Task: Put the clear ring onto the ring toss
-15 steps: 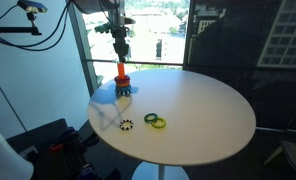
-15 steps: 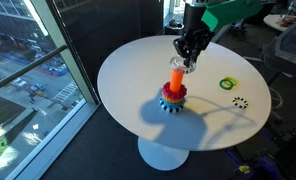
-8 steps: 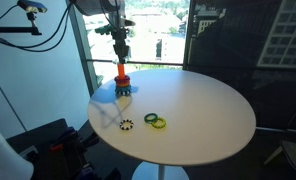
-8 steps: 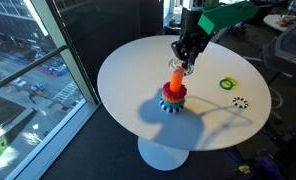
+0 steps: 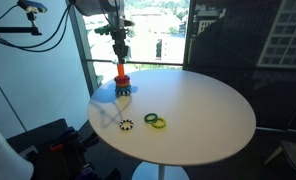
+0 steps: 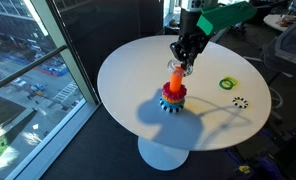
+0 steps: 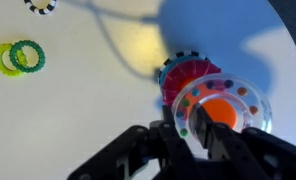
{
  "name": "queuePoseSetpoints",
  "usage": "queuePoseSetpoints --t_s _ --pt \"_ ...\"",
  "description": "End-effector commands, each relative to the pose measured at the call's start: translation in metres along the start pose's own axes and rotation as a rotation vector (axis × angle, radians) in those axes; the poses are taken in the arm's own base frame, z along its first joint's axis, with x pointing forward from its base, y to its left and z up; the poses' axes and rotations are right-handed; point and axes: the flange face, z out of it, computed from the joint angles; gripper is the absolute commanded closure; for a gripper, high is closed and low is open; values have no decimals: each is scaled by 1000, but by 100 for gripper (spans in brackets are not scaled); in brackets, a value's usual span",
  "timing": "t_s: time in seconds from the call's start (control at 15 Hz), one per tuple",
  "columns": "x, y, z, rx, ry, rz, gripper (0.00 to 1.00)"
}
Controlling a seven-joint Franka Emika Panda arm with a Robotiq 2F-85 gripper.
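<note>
The ring toss (image 5: pixel 122 84) (image 6: pixel 174 92) stands on the round white table (image 5: pixel 203 110) (image 6: pixel 138 70): an orange-red peg on a dark base with coloured rings round its foot. My gripper (image 7: pixel 193 128) hangs right above the peg in both exterior views (image 5: pixel 120 52) (image 6: pixel 184 60). It is shut on the clear ring (image 7: pixel 220 108), a see-through ring with coloured dots. In the wrist view the ring sits around the orange peg top (image 7: pixel 222 113), held by its near edge.
Green and yellow rings (image 5: pixel 155 121) (image 6: pixel 228 84) (image 7: pixel 18 56) lie together on the table. A dark ring with white specks (image 5: pixel 126 125) (image 6: pixel 240 102) (image 7: pixel 41 5) lies near them. A window and railing stand beyond the table.
</note>
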Motion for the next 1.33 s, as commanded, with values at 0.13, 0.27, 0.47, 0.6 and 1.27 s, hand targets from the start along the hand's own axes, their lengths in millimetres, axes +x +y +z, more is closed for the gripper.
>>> queuePoseSetpoints --t_s 0.13,0.27,0.47,0.6,1.27 --pt "4 0 -4 -15 5 12 62" --pt "3 1 -4 -15 4 13 41" --pt "3 2 -5 -15 5 12 17" --pt "3 3 -6 -14 4 12 2" --pt "-24 25 -43 -29 -14 -10 0"
